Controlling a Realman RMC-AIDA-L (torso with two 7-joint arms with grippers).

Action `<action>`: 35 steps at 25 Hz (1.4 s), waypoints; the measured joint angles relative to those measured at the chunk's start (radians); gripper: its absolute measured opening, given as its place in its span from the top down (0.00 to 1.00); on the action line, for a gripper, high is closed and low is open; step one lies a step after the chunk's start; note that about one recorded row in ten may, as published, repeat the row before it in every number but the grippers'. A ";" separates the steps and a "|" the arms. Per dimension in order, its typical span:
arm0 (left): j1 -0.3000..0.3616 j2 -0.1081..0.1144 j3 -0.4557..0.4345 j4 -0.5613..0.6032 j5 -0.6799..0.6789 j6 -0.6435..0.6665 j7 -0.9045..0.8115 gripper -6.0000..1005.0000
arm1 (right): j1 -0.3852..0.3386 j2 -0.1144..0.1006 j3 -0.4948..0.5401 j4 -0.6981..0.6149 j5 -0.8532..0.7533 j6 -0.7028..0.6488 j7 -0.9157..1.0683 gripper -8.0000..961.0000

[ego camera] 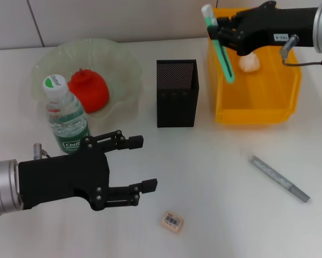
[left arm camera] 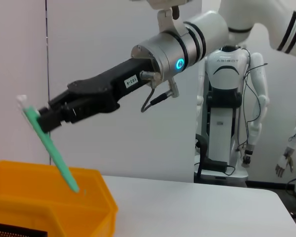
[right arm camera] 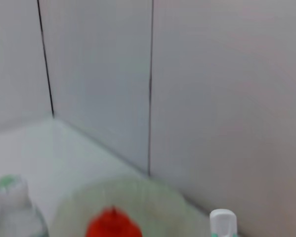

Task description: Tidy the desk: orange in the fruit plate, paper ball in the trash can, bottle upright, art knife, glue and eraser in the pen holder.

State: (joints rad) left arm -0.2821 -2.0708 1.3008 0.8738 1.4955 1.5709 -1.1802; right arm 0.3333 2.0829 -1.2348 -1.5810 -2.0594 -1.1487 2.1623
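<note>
My right gripper [ego camera: 217, 29] is shut on a slim green glue pen [ego camera: 223, 56] with a white cap, held tilted over the left side of the yellow trash can [ego camera: 290, 107]; the left wrist view shows the same grip [left arm camera: 46, 118]. The paper ball [ego camera: 249, 63] lies inside the can. The orange [ego camera: 88, 90] rests in the pale green fruit plate [ego camera: 126, 64]. The bottle [ego camera: 65, 115] stands upright beside it. My left gripper [ego camera: 144, 163] hangs open just right of the bottle. The eraser [ego camera: 172, 221] and the grey art knife [ego camera: 279, 178] lie on the desk. The black mesh pen holder [ego camera: 176, 93] stands mid-desk.
The pen holder stands between the plate and the trash can, a short gap from each. A white wall runs close behind the desk. Another white robot [left arm camera: 229, 98] stands beyond the desk's far side in the left wrist view.
</note>
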 joint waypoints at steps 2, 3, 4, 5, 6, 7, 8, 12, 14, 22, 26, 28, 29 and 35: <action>0.000 0.000 0.000 -0.002 0.000 0.000 0.000 0.19 | -0.016 0.000 0.017 0.066 0.132 0.038 -0.101 0.80; -0.001 0.000 0.000 -0.005 0.000 0.000 0.000 0.19 | -0.018 0.000 0.030 0.109 0.196 0.047 -0.154 0.80; 0.000 0.000 0.000 -0.006 0.000 0.000 0.000 0.19 | -0.016 -0.001 0.056 0.183 0.302 0.051 -0.243 0.80; 0.000 0.000 0.000 -0.006 0.000 0.000 0.000 0.19 | -0.016 -0.001 0.056 0.183 0.302 0.051 -0.243 0.79; 0.001 0.000 0.000 -0.007 0.000 0.000 0.000 0.19 | -0.012 -0.001 0.070 0.218 0.340 0.049 -0.281 0.79; 0.001 0.000 0.000 -0.007 0.000 0.000 0.000 0.19 | -0.007 -0.001 0.081 0.243 0.369 0.045 -0.312 0.79; 0.001 0.000 0.000 -0.010 0.000 0.000 0.001 0.19 | -0.002 -0.001 0.090 0.270 0.390 0.043 -0.342 0.79; 0.000 0.000 0.000 -0.020 0.000 0.000 0.001 0.19 | 0.019 -0.003 0.107 0.384 0.471 0.041 -0.452 0.79; -0.001 0.000 0.000 -0.022 0.002 0.001 0.001 0.19 | 0.042 -0.005 0.122 0.442 0.494 0.037 -0.488 0.79; 0.001 0.001 0.000 -0.022 0.001 0.026 0.001 0.19 | 0.187 -0.019 0.156 0.628 0.492 0.039 -0.537 0.79; 0.002 0.001 0.000 -0.022 0.001 0.035 0.001 0.19 | 0.224 -0.018 0.157 0.673 0.491 0.049 -0.565 0.78; 0.003 0.001 0.000 -0.023 0.000 0.038 0.001 0.19 | 0.241 -0.018 0.156 0.704 0.491 0.058 -0.572 0.78; 0.003 0.000 0.000 -0.023 0.000 0.039 0.001 0.19 | 0.249 -0.019 0.156 0.722 0.491 0.062 -0.578 0.78; 0.003 0.000 0.001 -0.024 0.000 0.040 0.001 0.19 | 0.266 -0.012 0.154 0.797 0.491 0.089 -0.628 0.78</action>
State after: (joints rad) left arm -0.2791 -2.0709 1.3015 0.8493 1.4955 1.6111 -1.1796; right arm 0.5994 2.0705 -1.0807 -0.7838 -1.5686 -1.0598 1.5343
